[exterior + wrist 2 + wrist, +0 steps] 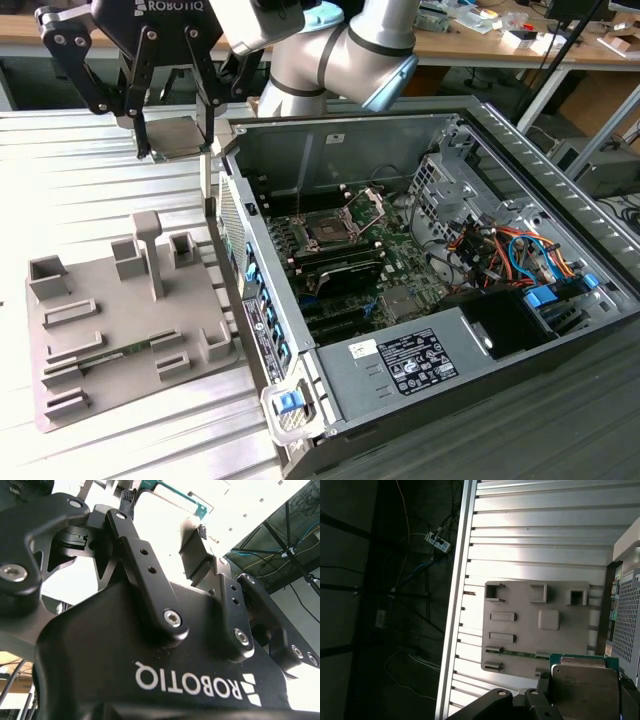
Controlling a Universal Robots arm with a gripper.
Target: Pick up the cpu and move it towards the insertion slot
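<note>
Our jaws are clenched on the cpu [178,138], high in the exterior view's upper left, above the counter [60,180] and the grey fixture plate [120,320]. We should carry it flat and slowly toward the insertion slot [326,232], passing well over the case wall [232,215].

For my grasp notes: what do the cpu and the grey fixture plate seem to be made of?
The cpu: likely metal, a dull silvery face; a green board edge shows in the first wrist view. The fixture plate: probably matte grey plastic, uniform, without gleam.
</note>
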